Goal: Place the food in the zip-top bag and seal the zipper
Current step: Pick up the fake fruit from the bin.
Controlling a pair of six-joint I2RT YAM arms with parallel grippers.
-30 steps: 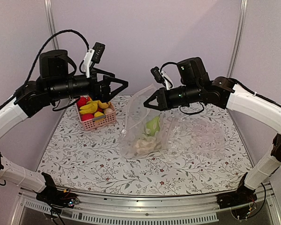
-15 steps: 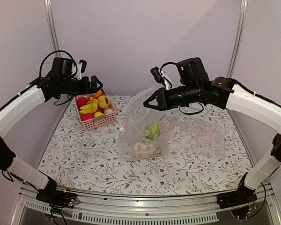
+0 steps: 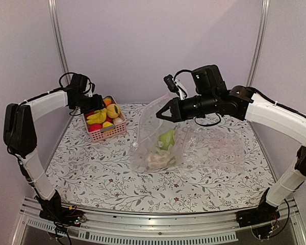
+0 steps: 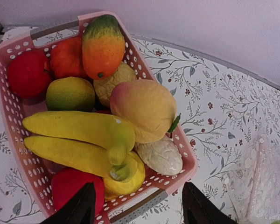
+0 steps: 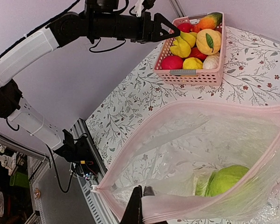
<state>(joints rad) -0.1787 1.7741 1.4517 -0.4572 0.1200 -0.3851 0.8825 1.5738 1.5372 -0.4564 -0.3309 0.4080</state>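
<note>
While right gripper (image 3: 160, 114) pinches smooth zip-top bag (image 3: 149, 130), left gripper (image 4: 137, 196) gapes empty over glossy food (image 4: 143, 108)

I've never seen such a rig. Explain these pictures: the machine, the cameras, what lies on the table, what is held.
These are two robot arms bolted at the near edge of a flower-patterned table. One picture looks down from above and behind them; the other two come from cameras on the wrists. The left gripper, open, hangs above a pink perforated plastic basket of small toy fruits. The right gripper is shut on the pale pinkish zipper strip of a clear plastic zip-top bag, holding its mouth up and open. Inside lie a green toy vegetable and a whitish toy. A second, crinkled clear bag lies beside it.
</note>
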